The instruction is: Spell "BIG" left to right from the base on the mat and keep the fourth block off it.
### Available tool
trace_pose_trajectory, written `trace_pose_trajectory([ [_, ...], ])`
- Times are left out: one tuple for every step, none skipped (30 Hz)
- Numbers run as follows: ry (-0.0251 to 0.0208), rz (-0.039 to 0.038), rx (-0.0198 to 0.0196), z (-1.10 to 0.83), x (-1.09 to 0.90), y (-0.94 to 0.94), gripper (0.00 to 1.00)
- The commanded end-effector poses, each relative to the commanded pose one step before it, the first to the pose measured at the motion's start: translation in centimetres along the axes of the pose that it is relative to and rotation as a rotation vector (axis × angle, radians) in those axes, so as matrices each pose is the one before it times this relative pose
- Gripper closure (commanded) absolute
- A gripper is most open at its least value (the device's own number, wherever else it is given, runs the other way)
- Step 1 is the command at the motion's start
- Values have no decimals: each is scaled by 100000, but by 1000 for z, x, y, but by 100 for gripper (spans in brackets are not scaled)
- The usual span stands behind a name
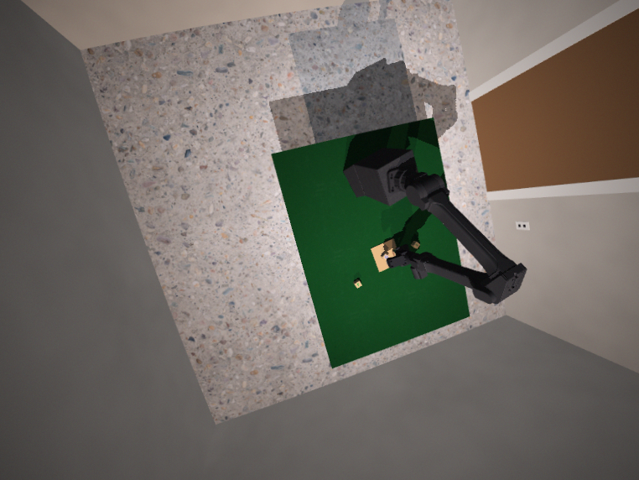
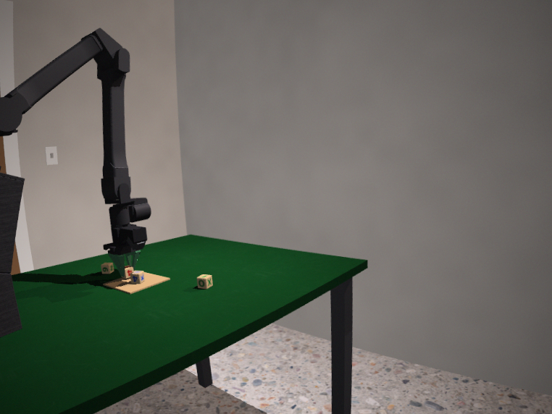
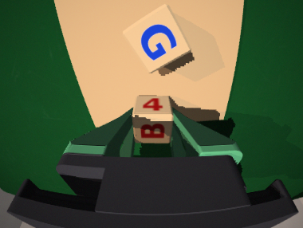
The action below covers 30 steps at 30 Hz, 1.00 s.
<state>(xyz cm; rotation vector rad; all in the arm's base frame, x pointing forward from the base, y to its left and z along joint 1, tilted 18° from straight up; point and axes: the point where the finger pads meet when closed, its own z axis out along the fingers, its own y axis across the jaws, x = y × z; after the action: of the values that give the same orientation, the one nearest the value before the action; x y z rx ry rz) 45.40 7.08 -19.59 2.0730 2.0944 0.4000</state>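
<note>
Grasping the B block (image 3: 152, 119) at the mat's (image 3: 90, 32) near edge, the end effector (image 3: 151, 139) should keep B facing up, then set it flat, leaving room for I before the G block (image 3: 157, 40).

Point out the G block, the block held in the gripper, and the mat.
G block (image 3: 158, 40), wrist view, on its top face with the blue G.
B block (image 3: 151, 131), wrist view, on the face with the red B, between the fingers.
Mat (image 3: 96, 26), wrist view, on a bare tan part.
</note>
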Motion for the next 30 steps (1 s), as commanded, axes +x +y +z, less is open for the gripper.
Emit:
trace_pose_trajectory([
  [-824,178,1411,549,-628,-882,73],
  [0,0,0,0,0,0,73],
  [0,0,0,0,0,0,73],
  [0,0,0,0,0,0,73],
  [0,0,0,0,0,0,73],
  [0,0,0,0,0,0,73],
  [0,0,0,0,0,0,73],
  [0,0,0,0,0,0,73],
  [0,0,0,0,0,0,73],
  [0,0,-2,0,0,1,73],
  [2,0,-15,2,1,6,73],
  [5,-1,-36,4,2,14,73],
  [9,-2,-65,7,4,26,73],
  [13,-2,-96,11,6,38,73],
  [18,-3,-130,15,8,51,73],
  [22,-4,-162,19,10,64,73],
  [12,-2,-84,22,9,49,73],
  [2,0,-3,25,7,33,73],
  [0,0,0,0,0,0,73],
  [0,0,0,0,0,0,73],
  [-12,2,101,28,4,10,73],
  [35,-6,-251,29,16,100,73],
  [36,-6,-259,30,17,102,73],
  [14,-3,-96,30,11,62,73],
  [-5,1,47,30,6,26,73],
  [2,-1,-7,28,8,37,73],
  [12,-2,-79,23,5,21,73],
  [16,-3,-114,20,6,27,73],
  [-3,0,27,17,1,-7,73],
  [-18,3,138,14,-3,-35,73],
])
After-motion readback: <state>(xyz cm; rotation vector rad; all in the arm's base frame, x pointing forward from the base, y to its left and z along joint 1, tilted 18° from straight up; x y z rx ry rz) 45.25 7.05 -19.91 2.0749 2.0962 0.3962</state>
